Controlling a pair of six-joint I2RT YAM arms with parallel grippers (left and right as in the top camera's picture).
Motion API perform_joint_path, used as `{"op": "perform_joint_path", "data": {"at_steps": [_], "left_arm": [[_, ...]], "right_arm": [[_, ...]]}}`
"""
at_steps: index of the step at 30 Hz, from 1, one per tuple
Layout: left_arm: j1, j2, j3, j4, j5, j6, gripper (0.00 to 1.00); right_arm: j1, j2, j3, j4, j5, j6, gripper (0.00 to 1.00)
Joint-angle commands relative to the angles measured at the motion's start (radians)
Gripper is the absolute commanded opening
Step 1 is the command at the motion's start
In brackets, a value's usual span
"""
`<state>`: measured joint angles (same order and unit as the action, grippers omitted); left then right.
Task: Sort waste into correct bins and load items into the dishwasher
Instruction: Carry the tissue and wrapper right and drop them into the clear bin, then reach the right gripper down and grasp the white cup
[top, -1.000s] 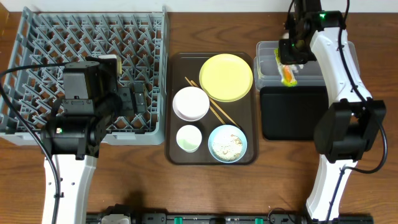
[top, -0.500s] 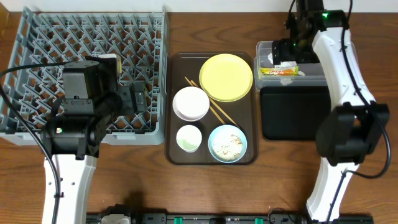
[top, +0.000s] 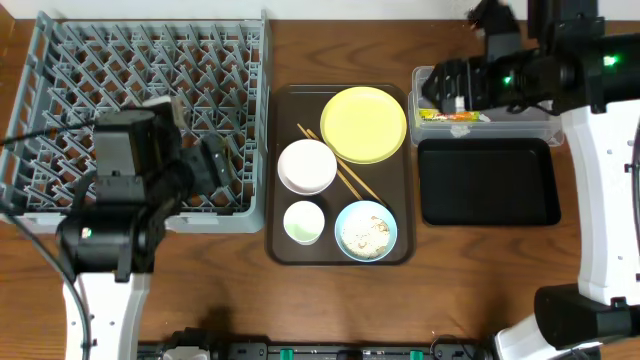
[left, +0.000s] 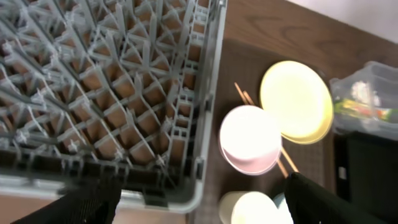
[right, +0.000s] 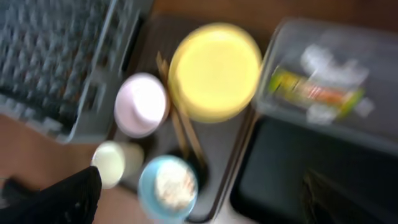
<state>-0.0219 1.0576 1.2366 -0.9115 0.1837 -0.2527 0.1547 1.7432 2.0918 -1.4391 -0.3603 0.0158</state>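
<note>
Wrapper (top: 455, 116) in tub (top: 545, 128); left gripper (left: 199, 202), right gripper (right: 199, 199) spread, empty. Likely next: scraps (top: 366, 236) in blue bowl (top: 341, 220), tray's (top: 390, 190) 5 o'clock.

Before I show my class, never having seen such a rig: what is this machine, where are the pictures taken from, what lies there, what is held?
Two robot arms at a table. One picture looks down from above; two come from wrist cameras. The left gripper hangs over a rack; the right gripper over a tub holding a wrapper, beside a black tray. A brown tray carries a plate, white bowl, cup, blue bowl and chopsticks. Both grippers are open, empty.
</note>
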Motion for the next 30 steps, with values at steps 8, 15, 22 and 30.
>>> {"op": "perform_joint_path", "data": {"at_steps": [8,15,22,30], "left_arm": [[-0.004,-0.081,0.016,-0.164,0.022,-0.244,0.83],[-0.004,-0.079,0.016,-0.217,-0.041,-0.247,0.79],[-0.004,-0.056,0.016,-0.247,-0.097,-0.247,0.79],[-0.004,0.040,0.016,-0.255,-0.095,-0.247,0.79]], "right_arm": [[0.116,0.043,-0.087,-0.033,0.043,0.103,0.99],[0.237,0.043,-0.260,0.177,0.043,0.255,0.81],[0.417,0.043,-0.502,0.397,0.042,0.353,0.66],[0.586,0.085,-0.601,0.504,0.084,0.400,0.71]]}}
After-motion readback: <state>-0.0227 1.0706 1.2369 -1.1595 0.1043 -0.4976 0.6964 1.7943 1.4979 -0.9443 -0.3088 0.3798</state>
